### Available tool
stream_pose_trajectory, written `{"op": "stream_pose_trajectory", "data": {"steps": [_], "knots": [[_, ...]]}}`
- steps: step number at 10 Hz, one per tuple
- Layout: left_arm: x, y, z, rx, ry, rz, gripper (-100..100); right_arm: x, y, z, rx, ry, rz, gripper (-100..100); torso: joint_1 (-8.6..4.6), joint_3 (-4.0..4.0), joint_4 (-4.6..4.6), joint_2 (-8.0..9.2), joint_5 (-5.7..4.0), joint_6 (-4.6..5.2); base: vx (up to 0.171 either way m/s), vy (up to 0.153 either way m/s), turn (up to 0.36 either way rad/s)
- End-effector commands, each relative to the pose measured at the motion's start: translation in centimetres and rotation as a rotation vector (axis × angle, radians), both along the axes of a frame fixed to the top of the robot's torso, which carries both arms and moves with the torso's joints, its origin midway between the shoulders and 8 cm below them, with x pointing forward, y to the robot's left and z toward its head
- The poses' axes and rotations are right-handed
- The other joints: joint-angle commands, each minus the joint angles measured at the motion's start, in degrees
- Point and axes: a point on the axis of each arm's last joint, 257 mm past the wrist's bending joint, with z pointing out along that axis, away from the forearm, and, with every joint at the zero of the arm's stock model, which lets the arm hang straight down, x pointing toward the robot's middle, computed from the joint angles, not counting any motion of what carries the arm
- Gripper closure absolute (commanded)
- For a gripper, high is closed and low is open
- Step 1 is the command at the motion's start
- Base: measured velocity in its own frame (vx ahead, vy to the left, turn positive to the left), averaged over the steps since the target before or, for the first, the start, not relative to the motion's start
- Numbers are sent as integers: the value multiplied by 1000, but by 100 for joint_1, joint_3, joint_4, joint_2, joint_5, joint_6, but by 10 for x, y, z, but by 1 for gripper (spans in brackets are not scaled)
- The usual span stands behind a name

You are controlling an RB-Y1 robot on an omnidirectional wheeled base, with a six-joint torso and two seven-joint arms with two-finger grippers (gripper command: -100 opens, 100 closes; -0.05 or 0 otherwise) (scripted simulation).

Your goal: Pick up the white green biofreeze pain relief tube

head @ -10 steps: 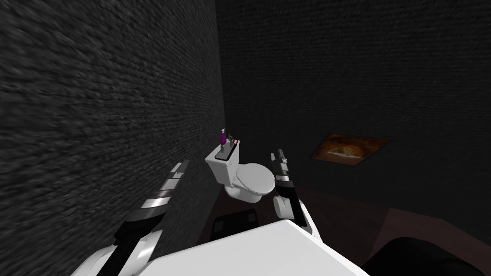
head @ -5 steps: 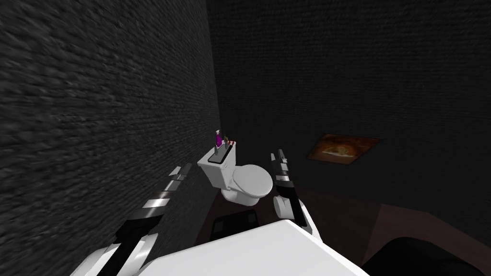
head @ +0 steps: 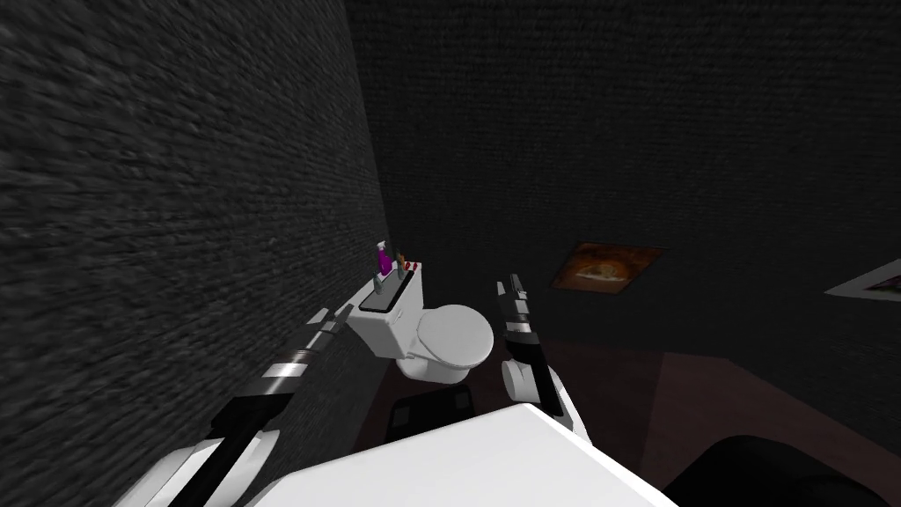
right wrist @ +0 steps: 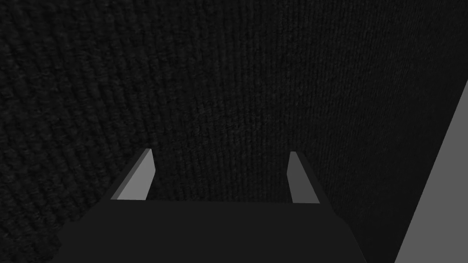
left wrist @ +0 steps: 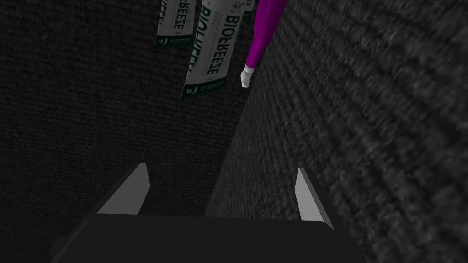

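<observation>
Dark, rough-textured walls (head: pixel 176 220) enclose a white toilet (head: pixel 457 339) in the corner. Nothing is grasped yet. My left gripper (left wrist: pixel 221 168) is wide and empty, short of the toilet's tank (head: pixel 387 324). My right gripper (right wrist: pixel 220 151) is also wide, beside the toilet. The Biofreeze tube (left wrist: pixel 208 50) is on the tank top between a purple spray bottle (left wrist: pixel 264 32) and a second tube (left wrist: pixel 176 25). Approach, closing and lift remain. The wall hugs the tank, so clearance looks tight there.

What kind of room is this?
Probably a small bathroom: a white toilet stands by the dark wall, with Biofreeze tubes and a purple bottle on its tank.
</observation>
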Motion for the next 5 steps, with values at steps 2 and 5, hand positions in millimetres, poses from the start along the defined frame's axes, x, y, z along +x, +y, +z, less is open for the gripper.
{"op": "stream_pose_trajectory", "data": {"steps": [2, 5], "knots": [[7, 12, -13, 107, 42, 18, -100, 0, 0, 0, 0, 0, 0, 0, -3, 1, 0, 2, -1, 0, 82, -46, -147], [15, 28, -27, 231, 87, 42, -100, 0, 0, 0, 0, 0, 0, 0, -9, -8, -3, -15, -2, 3, 123, -48, -204]]}}
